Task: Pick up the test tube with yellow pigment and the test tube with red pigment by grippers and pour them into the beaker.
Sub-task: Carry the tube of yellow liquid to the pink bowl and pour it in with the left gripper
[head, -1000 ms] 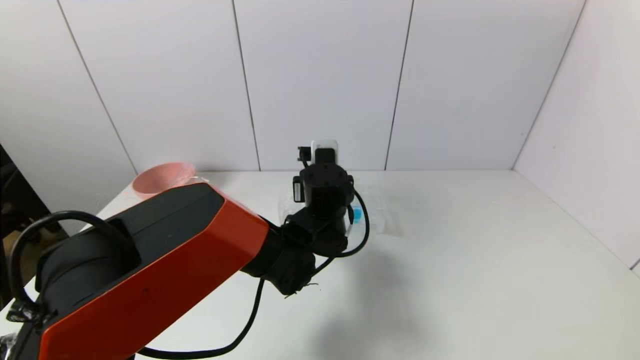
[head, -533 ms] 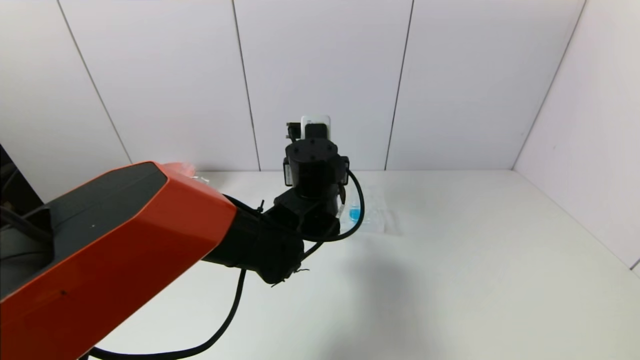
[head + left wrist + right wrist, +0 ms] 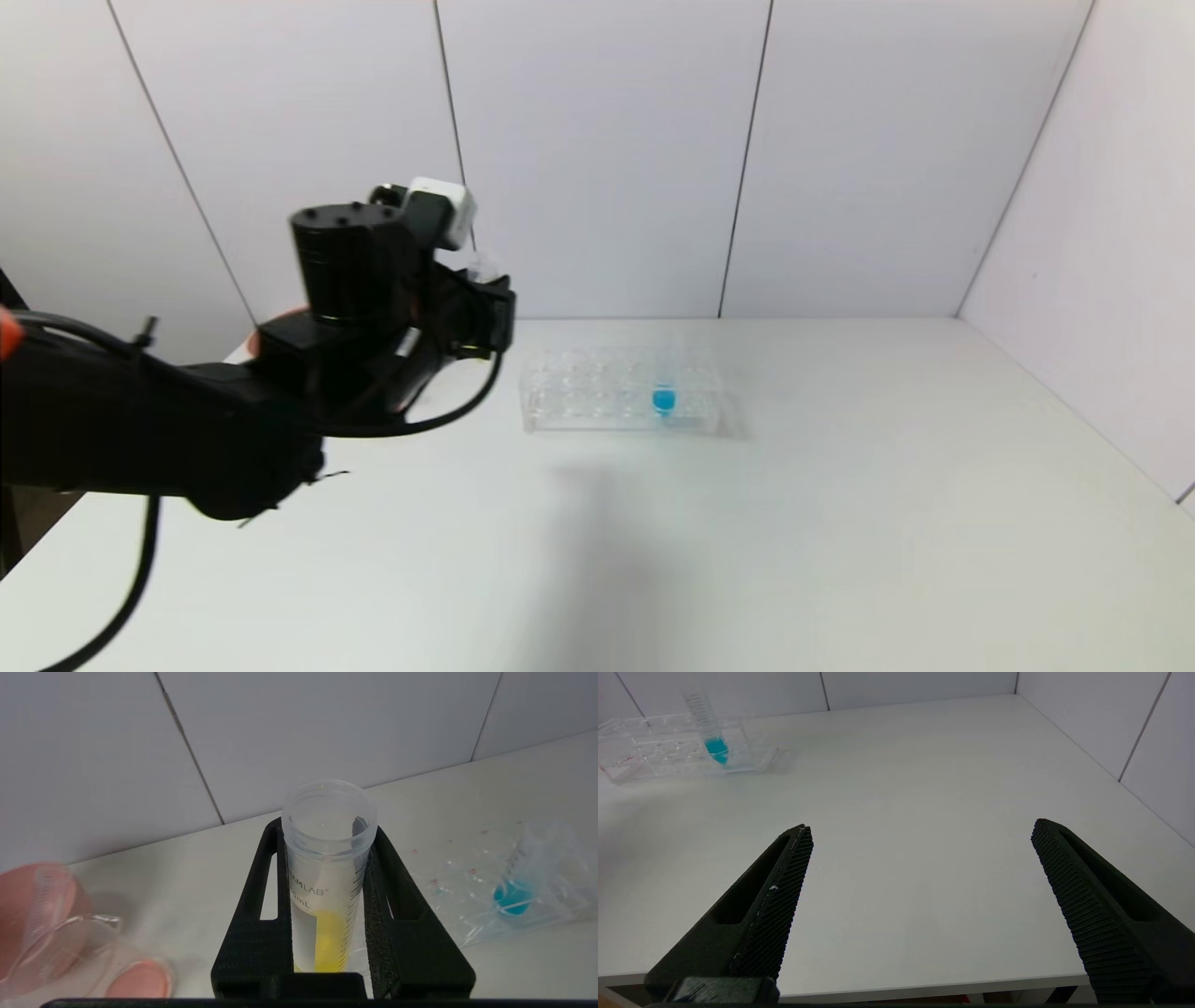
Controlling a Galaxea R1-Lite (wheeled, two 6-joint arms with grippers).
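Up above the table's left side, the left gripper [image 3: 327,858] is clamped on the test tube with yellow pigment [image 3: 327,877] — both pads pressed to its walls, open mouth up. Beaker [image 3: 70,947] and pink bowl [image 3: 18,896] sit close by. Right gripper [image 3: 920,858] hangs spread wide — holding nothing — well apart from the rack [image 3: 621,392].

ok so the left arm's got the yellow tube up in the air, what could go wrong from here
1. The left gripper holds the test tube with yellow pigment open-topped; tipping it before it is over the beaker would spill pigment on the table.
2. The beaker sits right against the pink bowl, so the pour might land in the wrong vessel.
3. The beaker looks light; a nudge could topple it.
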